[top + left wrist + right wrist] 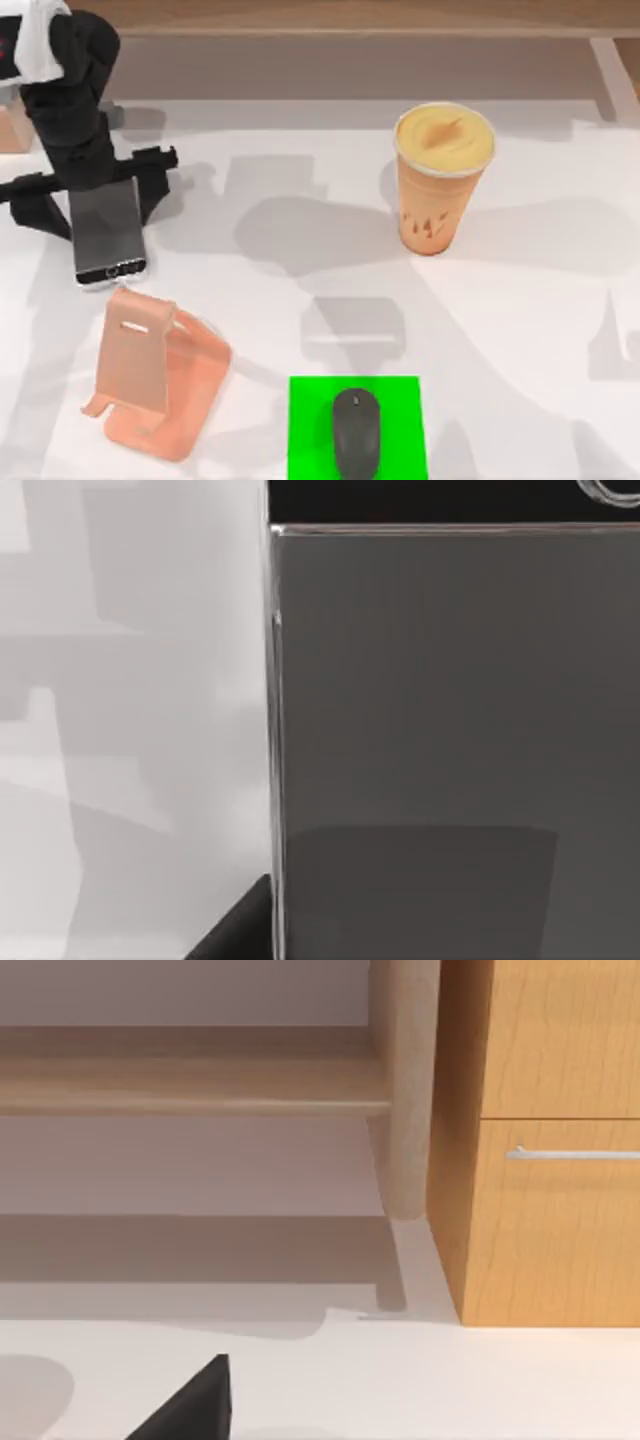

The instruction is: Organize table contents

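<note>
My left gripper [105, 203] is at the far left of the table [520, 330], shut on the upper end of the black-and-silver smartphone [108, 232], one finger against each long side. In the left wrist view the phone's grey screen [450, 730] is very close, with a dark fingertip [235, 930] at its edge. The orange drink cup [440, 180] with its domed lid stands upright right of centre towards the back. At the front edge lies the dark grey mouse [356, 432]. A dark part of my right gripper [190, 1410] is low over the white tabletop.
The mouse lies on a bright green pad [310, 410]. A salmon-pink phone stand [150, 375] sits just in front of the held phone. A wooden shelf [350, 20] runs along the back, and a wooden cabinet [550, 1160] stands beyond the table.
</note>
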